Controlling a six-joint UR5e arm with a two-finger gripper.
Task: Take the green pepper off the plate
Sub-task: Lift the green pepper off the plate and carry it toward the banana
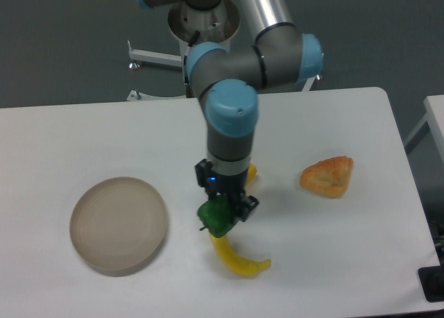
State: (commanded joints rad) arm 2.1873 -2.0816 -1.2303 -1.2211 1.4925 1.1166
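The green pepper (214, 218) hangs in the air right of the plate, with my gripper (223, 212) shut on it from above. It sits over the upper end of a yellow banana. The round beige plate (119, 225) lies at the front left of the table with nothing on it. My arm comes down from the upper middle and hides most of a yellow-orange pepper behind the wrist.
A yellow banana (238, 258) lies on the table just under and in front of the held pepper. A sliver of yellow-orange pepper (252, 171) shows behind the wrist. A piece of bread (328, 176) lies to the right.
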